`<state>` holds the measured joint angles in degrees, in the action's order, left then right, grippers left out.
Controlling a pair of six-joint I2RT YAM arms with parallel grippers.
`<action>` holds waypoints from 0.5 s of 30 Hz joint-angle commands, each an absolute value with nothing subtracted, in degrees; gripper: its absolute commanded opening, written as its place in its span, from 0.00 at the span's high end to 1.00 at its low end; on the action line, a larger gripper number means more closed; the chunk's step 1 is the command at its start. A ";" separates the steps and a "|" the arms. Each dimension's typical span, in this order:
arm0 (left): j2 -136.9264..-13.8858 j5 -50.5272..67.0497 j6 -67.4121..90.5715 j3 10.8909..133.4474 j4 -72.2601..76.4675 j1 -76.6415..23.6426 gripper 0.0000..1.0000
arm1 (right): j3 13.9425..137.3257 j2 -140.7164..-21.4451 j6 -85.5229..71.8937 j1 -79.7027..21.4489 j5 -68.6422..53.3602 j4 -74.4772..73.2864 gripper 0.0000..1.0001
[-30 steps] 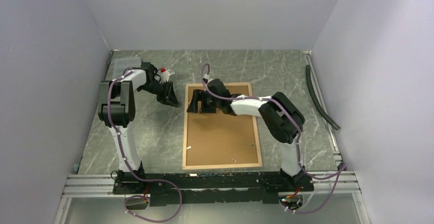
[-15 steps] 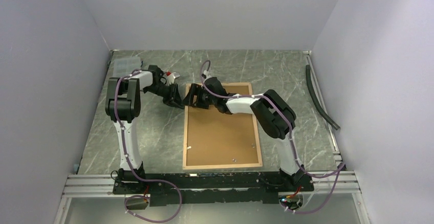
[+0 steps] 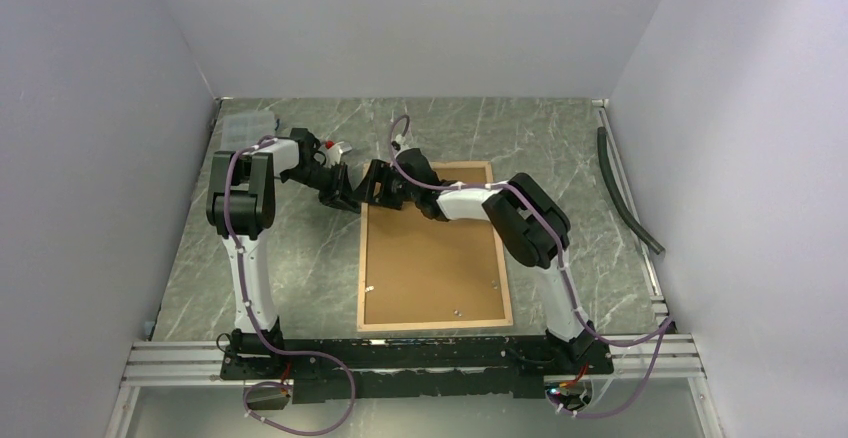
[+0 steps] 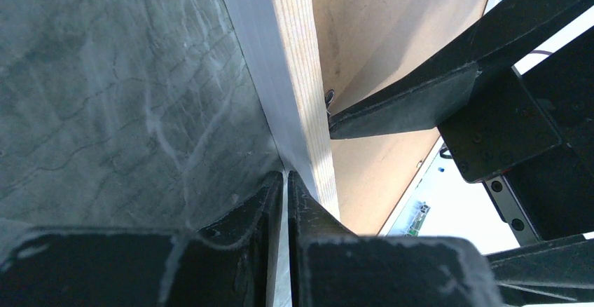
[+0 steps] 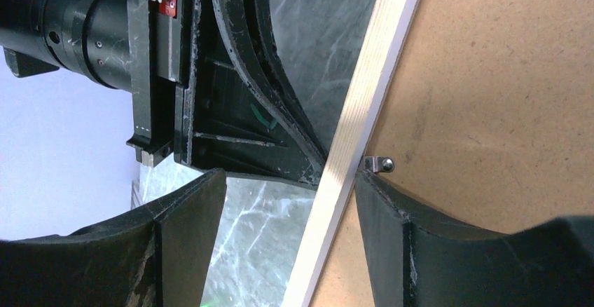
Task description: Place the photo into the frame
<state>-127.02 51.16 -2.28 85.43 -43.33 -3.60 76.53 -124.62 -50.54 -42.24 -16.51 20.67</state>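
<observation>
The frame (image 3: pixel 362 258) lies face down on the marble table, light wood back up, with the brown backing board (image 3: pixel 432 258) in it. The photo is not in view. My left gripper (image 3: pixel 345 198) is shut, its tips (image 4: pixel 286 175) low against the outer side of the frame's left rail (image 4: pixel 298 76) near the far left corner. My right gripper (image 3: pixel 375 186) is open and straddles that same rail (image 5: pixel 371 76). One finger (image 5: pixel 392 216) rests on the board beside a small metal clip (image 5: pixel 382 163), the other (image 5: pixel 189 216) is over the table. The left gripper (image 5: pixel 319 170) faces it.
A black hose (image 3: pixel 625 188) lies along the right wall. A clear plastic piece (image 3: pixel 245 123) lies at the back left corner. The aluminium base rail (image 3: pixel 400 358) runs along the near edge. Walls close in on three sides.
My left gripper has moved right to the frame's left rail. My right gripper has shifted left from over the board and now spans that rail, meeting the left gripper.
</observation>
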 commanded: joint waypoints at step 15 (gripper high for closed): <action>-125.12 50.79 -4.64 86.87 -44.67 -3.34 0.87 | 76.96 -122.01 -50.31 -41.50 -19.30 21.85 0.26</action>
